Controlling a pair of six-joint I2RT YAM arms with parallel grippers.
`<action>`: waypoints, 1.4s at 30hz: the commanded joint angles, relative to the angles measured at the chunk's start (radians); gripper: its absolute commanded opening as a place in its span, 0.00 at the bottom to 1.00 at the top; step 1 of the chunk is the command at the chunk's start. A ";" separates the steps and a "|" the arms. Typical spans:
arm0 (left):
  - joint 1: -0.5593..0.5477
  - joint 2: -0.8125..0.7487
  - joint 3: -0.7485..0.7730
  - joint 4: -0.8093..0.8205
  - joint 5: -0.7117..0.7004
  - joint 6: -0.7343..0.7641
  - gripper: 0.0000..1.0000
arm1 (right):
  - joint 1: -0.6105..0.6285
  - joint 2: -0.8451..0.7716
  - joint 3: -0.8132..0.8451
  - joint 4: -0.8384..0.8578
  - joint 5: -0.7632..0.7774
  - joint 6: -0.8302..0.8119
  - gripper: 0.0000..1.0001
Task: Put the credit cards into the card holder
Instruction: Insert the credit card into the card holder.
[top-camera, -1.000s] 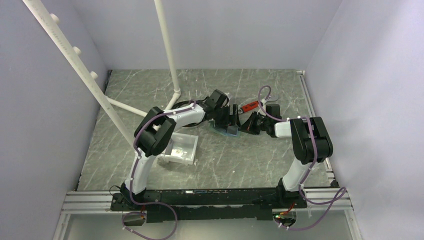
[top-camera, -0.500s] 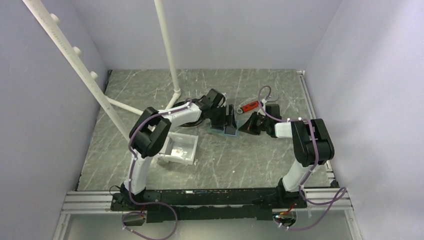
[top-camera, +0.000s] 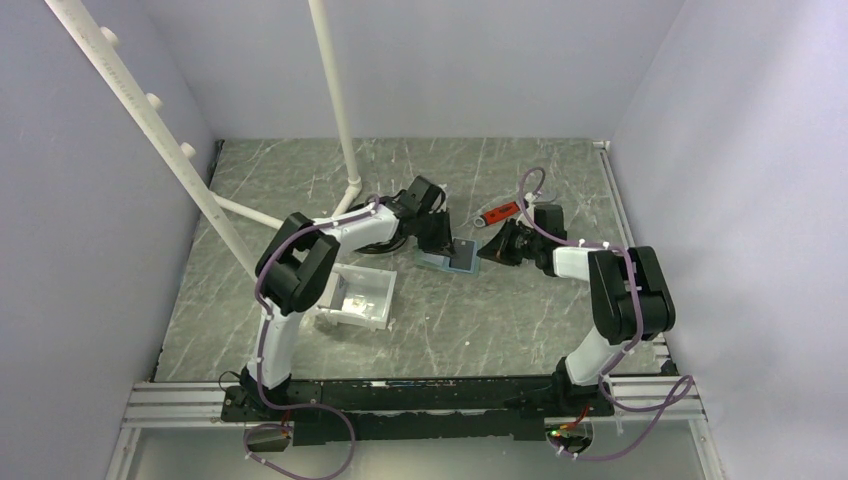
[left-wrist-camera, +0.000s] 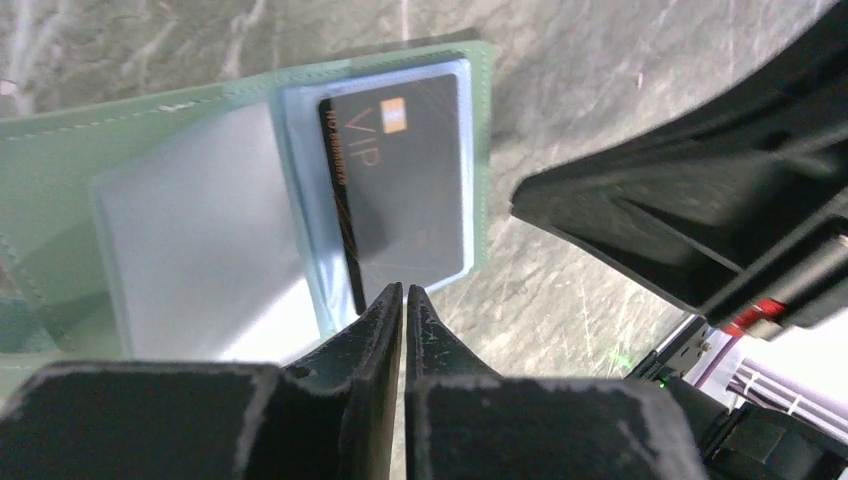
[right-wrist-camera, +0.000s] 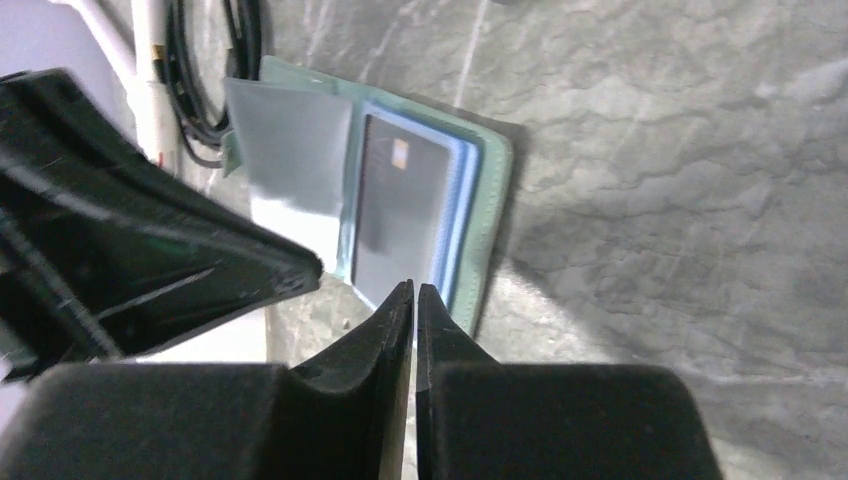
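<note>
The card holder (top-camera: 440, 262) lies open on the marble table between both arms; its grey-green cover (left-wrist-camera: 150, 125) and light-blue pockets show. A dark credit card (left-wrist-camera: 410, 180) marked VIP sits in the right-hand pocket, also seen as the dark credit card (right-wrist-camera: 395, 210) inside the card holder (right-wrist-camera: 492, 210). My left gripper (left-wrist-camera: 403, 290) hangs just above the holder's near edge, shut and holding nothing. My right gripper (right-wrist-camera: 414, 288) faces it from the other side, also shut and holding nothing. From above, the left gripper (top-camera: 437, 240) and right gripper (top-camera: 487, 252) flank the holder.
A red-handled wrench (top-camera: 497, 212) lies behind the right gripper. A white tray (top-camera: 372, 312) with small items stands left of the holder, under the left arm. White pipes (top-camera: 335, 100) rise at the back left. Cables (right-wrist-camera: 205, 80) lie beyond the holder.
The left gripper has shut and drawn back left off the holder. The right gripper has risen slightly. The holder now lies uncovered with the dark card in it.
</note>
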 joint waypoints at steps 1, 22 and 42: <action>0.025 0.034 -0.013 0.034 -0.005 0.005 0.10 | 0.002 -0.046 -0.013 0.060 -0.061 -0.001 0.09; 0.039 0.070 -0.075 0.086 0.013 -0.024 0.03 | 0.000 0.056 -0.003 0.115 -0.120 0.032 0.20; 0.041 0.065 -0.085 0.099 0.024 -0.022 0.02 | 0.007 0.088 -0.004 0.195 -0.184 0.076 0.21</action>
